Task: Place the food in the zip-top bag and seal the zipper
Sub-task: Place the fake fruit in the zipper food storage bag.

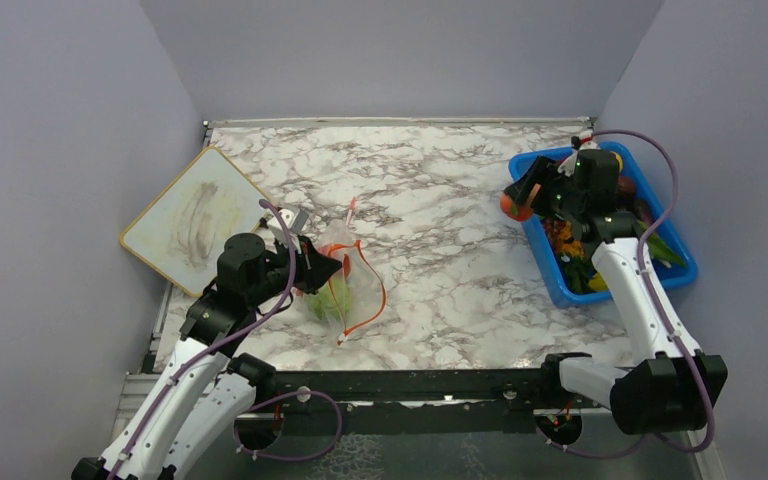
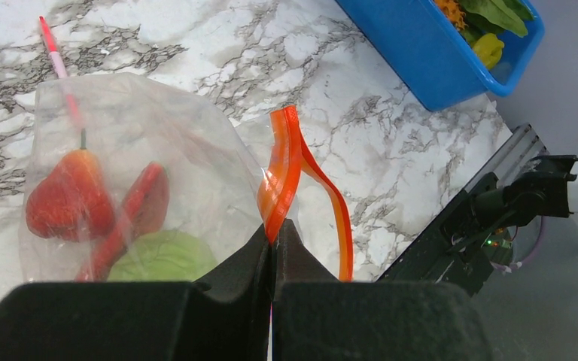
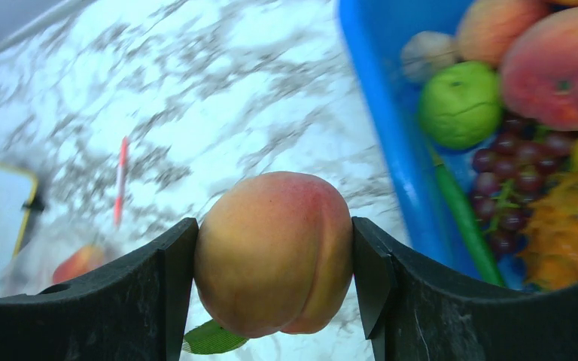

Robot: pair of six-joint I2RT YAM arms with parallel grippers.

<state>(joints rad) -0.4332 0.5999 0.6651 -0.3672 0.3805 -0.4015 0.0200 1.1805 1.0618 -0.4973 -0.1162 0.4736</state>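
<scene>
Top cam: high at near side, looks down on whole white marble table [image 1: 440,190]. L wrist: close, faces right to blue plastic bin [image 2: 414,60]. R wrist: close at bin's left edge, faces left. All share bin.

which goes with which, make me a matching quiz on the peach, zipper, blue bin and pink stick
1 peach
2 zipper
3 blue bin
4 pink stick

a lying on the marble table
b pinched in the shut left gripper
c holds grapes
d gripped by the right gripper

Pairs: 1-d, 2-b, 3-c, 4-a
</scene>
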